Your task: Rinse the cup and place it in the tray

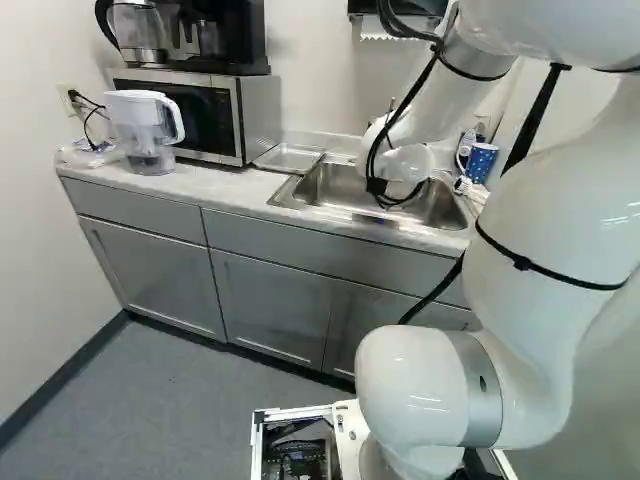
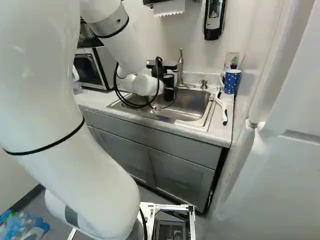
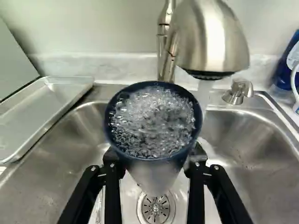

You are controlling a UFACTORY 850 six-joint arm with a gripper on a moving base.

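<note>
Water point(image 3: 152, 121) churned inside the cup point(image 3: 154, 164), which the jaws held mouth up by the faucet head point(image 3: 212, 37), over the sink point(image 3: 261, 140), probably so it could fill and spill safely. The stream point(image 3: 203, 95) fell close to its rim; whether any went inside was unclear. The jaws stood apart at the cup's width, clamped on its wall from two sides, leaving the mouth free for rinsing. Toward the back edge of the worktop point(image 2: 226, 112), between microwave point(image 1: 258, 115) and sink, lay the tray point(image 3: 37, 112), presumably handy for setting the emptied cup down.
</note>
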